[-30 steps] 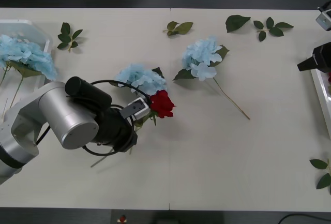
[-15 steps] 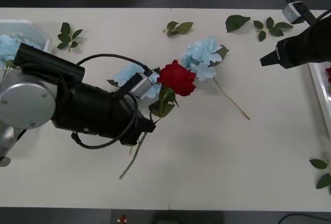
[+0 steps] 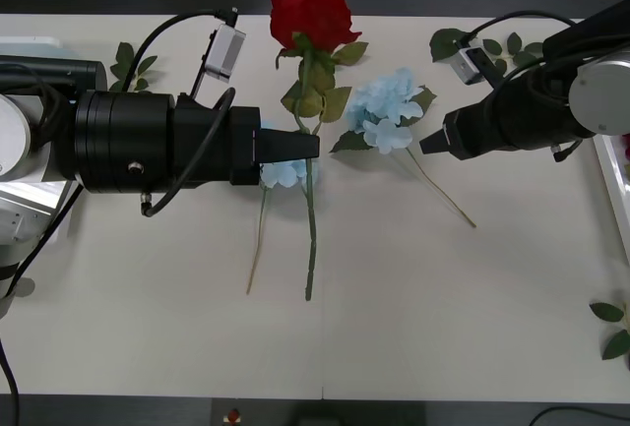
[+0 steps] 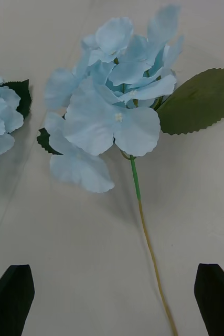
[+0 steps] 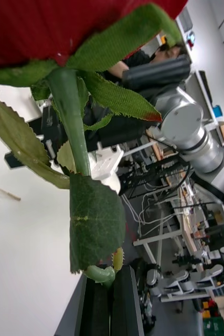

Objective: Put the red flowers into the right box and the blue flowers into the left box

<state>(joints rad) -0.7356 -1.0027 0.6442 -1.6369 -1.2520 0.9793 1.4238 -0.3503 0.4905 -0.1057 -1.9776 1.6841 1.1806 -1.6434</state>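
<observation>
My left gripper point(image 3: 307, 146) is shut on the stem of a red rose point(image 3: 313, 8) and holds it above the table's middle, bloom toward the far edge and stem end hanging free. In the left wrist view the bloom's underside point(image 5: 64, 26) sits just past the closed fingers point(image 5: 98, 310). One blue flower point(image 3: 389, 111) lies right of centre. My right gripper point(image 3: 433, 141) hovers open just right of it, the flower point(image 4: 112, 105) ahead of its spread fingers point(image 4: 12, 299). A second blue flower point(image 3: 281, 172) lies partly under the left gripper. The right box point(image 3: 608, 185) is at the right edge. A sliver of the left box point(image 3: 34, 44) shows behind the left arm.
Loose green leaf sprigs lie at the far left point(image 3: 133, 67), far middle point(image 3: 343, 52), far right point(image 3: 453, 42) and near right edge point(image 3: 615, 333). The table's near half is bare apart from the flower stems.
The left gripper has lifted the rose off the table and swung it up toward the far side. The right arm has moved in from the right edge to the middle blue flower.
</observation>
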